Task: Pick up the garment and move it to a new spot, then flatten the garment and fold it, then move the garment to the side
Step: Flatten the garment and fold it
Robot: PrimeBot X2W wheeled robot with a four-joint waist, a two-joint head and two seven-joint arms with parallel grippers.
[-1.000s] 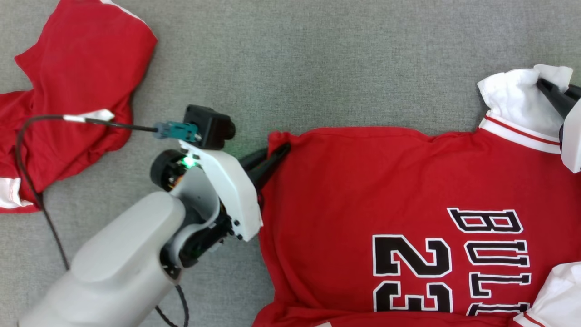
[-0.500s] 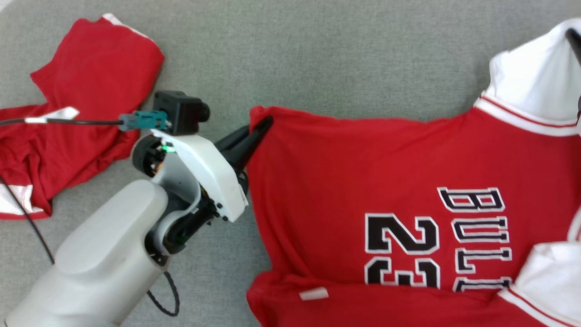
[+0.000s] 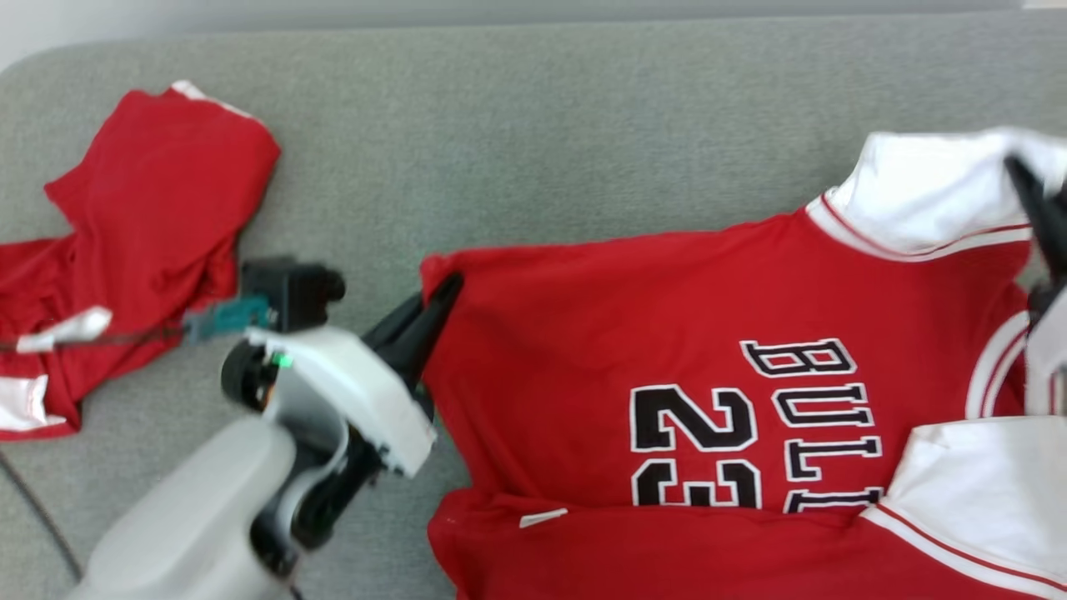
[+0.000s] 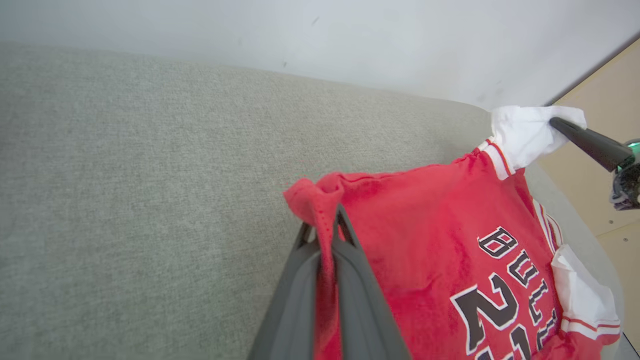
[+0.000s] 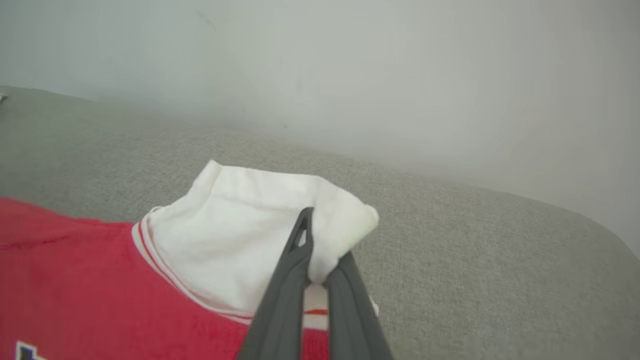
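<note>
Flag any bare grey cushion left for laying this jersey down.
Free: the grey fabric cushion along its far edge, between the crumpled red garment and the white sleeve. Crowded: the left gripper and its arm fill the gap beside the red BULLS 23 jersey; the right side is covered.

Red jersey (image 3: 583, 333) — black "BULL" lettering, no. "23" beside.

red cloth jersey (image 3: 583, 333): bright red body, white sleeves (image 3: 925, 183), seams trimmed w/ white band + thin red stripe. chest print (image 3: 750, 417) = black block letters and "23", white outline. small white tag (image 3: 542, 517) on red hem. crumpled red cloth garment (image 3: 158, 192): same red, white bits at edges. soft fabric surface (image 3: 542, 125): grey-green, fine flecked weave. left gripper (image 3: 442, 296), right gripper (image 3: 1021, 175): dark grey fingers. left one also white shell, black camera block (image 3: 292, 292), teal plug (image 3: 229, 319). wall (image 4: 350, 40): pale grey-white.
</note>
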